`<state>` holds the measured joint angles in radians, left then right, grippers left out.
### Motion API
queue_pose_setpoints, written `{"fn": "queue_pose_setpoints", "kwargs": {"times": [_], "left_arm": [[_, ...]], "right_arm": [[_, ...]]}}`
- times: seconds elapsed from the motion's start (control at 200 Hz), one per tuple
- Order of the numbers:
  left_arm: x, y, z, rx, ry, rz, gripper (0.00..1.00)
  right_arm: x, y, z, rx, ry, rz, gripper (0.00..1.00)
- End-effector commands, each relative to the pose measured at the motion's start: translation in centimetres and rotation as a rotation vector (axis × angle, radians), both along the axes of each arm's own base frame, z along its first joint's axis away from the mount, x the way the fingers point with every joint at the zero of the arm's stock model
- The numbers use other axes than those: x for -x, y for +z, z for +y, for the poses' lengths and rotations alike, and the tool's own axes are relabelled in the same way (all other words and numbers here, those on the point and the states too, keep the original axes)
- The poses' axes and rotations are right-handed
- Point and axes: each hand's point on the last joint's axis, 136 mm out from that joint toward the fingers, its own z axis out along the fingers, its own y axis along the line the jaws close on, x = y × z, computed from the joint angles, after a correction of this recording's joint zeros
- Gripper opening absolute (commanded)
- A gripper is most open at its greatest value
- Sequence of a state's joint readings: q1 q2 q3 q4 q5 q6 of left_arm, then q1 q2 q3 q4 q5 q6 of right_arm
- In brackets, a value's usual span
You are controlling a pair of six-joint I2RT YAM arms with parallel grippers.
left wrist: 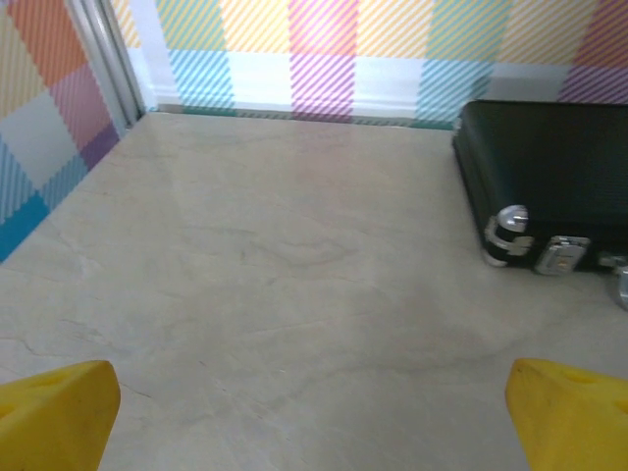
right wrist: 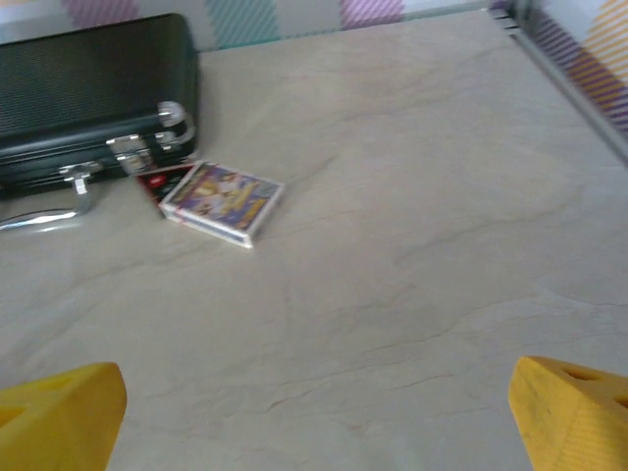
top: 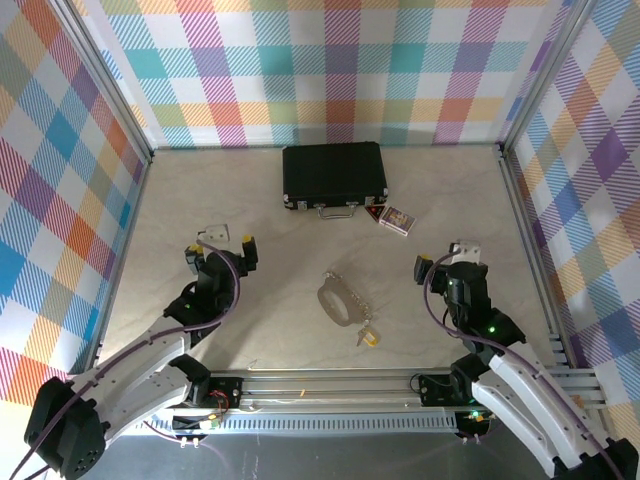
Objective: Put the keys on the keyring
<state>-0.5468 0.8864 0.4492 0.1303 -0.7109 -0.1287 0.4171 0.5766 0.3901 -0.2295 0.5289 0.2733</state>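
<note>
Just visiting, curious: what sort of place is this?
Probably a robot test booth: bright checked wall panels enclose a pale tabletop, with a black-and-white jointed left arm and right arm.

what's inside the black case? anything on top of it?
The case lies shut, so whatever is inside is covered by its lid. Nothing rests on top. A small card box lies on the table just in front of its right corner.

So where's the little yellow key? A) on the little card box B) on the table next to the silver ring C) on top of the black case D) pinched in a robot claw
B: the yellow key lies on the table, close beside the keyring.
</note>
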Motion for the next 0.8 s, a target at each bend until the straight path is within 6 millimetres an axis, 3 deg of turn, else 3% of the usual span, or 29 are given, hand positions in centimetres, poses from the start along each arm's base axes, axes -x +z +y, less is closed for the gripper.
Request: {"fn": "queue_pose_setpoints", "kwargs": {"times": [0.0,0.1,0.245,0.42,0.615,0.795], "left_arm": [[-0.9,0.1,1.3,-0.078,0.057,-0.017,1.00],[-1.3,-1.5,2.4,-0.110,0.104,0.008,1.00],[-2.1,-1.4,3.2,-0.117,0.135,-0.049,1.00],[-3.5,-3.6,4.4,-0.107,0.175,-0.026,1.00],[-5.9,-7.0,4.1,-0.119,0.158,0.037,1.00],[-7.0,-7.2,3.0,-0.163,0.070,0.061,1.00]], "right_arm": [[-1.8,1.0,0.0,0.009,0.027,-0.092,0.99],[-2.8,-0.1,-0.6,0.003,0.028,-0.061,0.99],[-4.2,-1.6,-1.9,0.026,0.026,-0.033,0.99],[-5.8,-4.1,-3.0,0.029,0.018,-0.040,0.99],[-8.3,-3.1,-3.5,0.058,0.037,-0.148,0.99],[-10.3,-3.4,-4.0,0.017,0.041,-0.166,0.99]]}}
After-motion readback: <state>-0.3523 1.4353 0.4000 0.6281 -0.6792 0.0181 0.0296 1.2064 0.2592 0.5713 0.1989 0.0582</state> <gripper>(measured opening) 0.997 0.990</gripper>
